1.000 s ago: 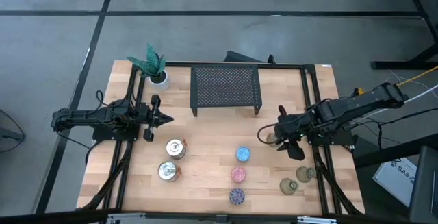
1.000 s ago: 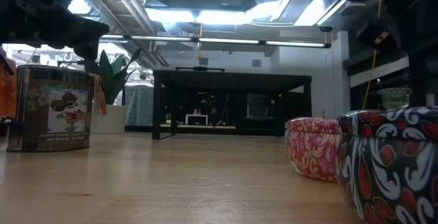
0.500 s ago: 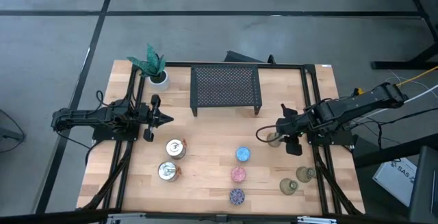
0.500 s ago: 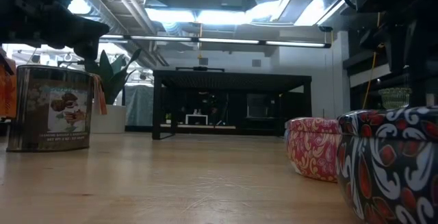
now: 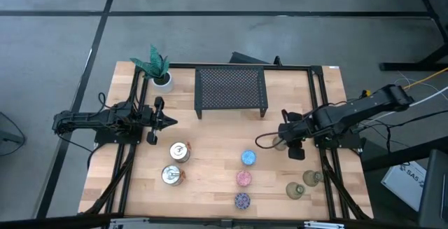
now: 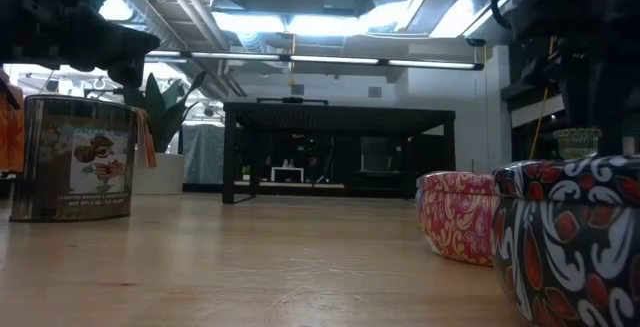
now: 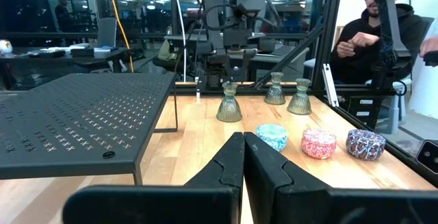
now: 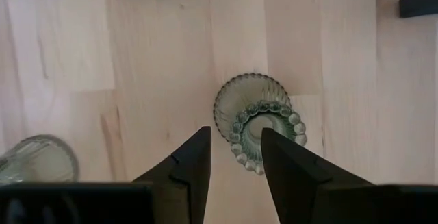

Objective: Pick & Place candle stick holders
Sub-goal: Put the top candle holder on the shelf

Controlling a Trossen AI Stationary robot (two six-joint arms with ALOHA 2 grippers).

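An olive-green glassy holder (image 5: pixel 279 143) stands upright on the table at centre right, and it also shows in the right wrist view (image 8: pixel 256 121). My right gripper (image 8: pixel 236 138) is open and points down just above this holder, one finger's tip over its beaded rim. Two more green holders (image 5: pixel 296 190) (image 5: pixel 311 178) stand near the front right. The blue (image 5: pixel 248 158), pink (image 5: pixel 243 178) and purple (image 5: pixel 242 201) holders stand in a row. Two silvery holders (image 5: pixel 180 152) (image 5: pixel 171 176) stand at left centre. My left gripper (image 5: pixel 166 122) is shut and empty.
A black mesh rack (image 5: pixel 231 91) stands at the far middle, with a white pot holding a green plant (image 5: pixel 161 75) to its left. Black frame rails (image 5: pixel 318 103) run along the table's sides. A seated person (image 7: pixel 373 39) shows beyond the table's right side.
My right gripper has gone a little toward the table's far side and now stands over the green holder, which has stayed in place.
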